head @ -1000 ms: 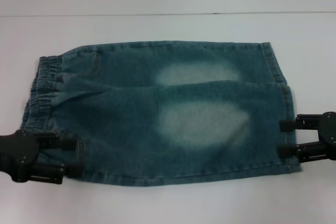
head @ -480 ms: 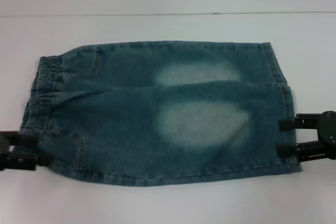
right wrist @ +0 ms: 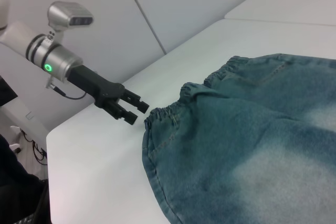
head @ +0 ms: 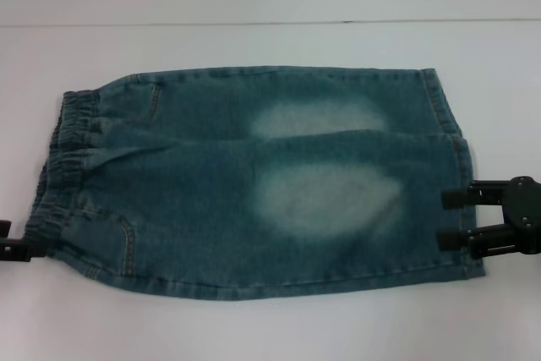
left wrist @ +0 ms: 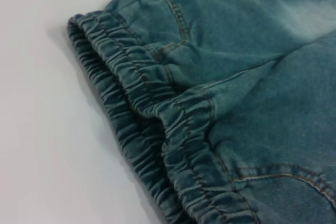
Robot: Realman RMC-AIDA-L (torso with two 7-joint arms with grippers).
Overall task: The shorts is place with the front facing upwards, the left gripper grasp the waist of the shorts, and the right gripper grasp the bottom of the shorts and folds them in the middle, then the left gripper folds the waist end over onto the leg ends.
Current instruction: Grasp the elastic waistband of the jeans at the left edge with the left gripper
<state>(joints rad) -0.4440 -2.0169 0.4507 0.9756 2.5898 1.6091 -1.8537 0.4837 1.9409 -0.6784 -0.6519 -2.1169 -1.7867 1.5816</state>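
Blue denim shorts (head: 254,183) lie flat on the white table, elastic waist (head: 59,158) at the left and leg ends (head: 461,158) at the right. Only the tips of my left gripper (head: 10,241) show at the picture's left edge, just off the near waist corner. From the right wrist view the left gripper (right wrist: 137,112) hovers open beside the waistband (right wrist: 168,111), holding nothing. The left wrist view shows the gathered waistband (left wrist: 157,103) up close. My right gripper (head: 450,217) is open at the near leg hem, its fingertips (head: 456,196) over the cloth's edge.
The white table (head: 254,327) has bare surface in front of and behind the shorts. A seam between two tabletops runs behind the shorts. In the right wrist view, the table's corner edge (right wrist: 52,140) lies near the left arm.
My left gripper has pulled back to the left, off the waist corner, and is almost out of the head view. The right gripper has edged slightly inward over the hem.
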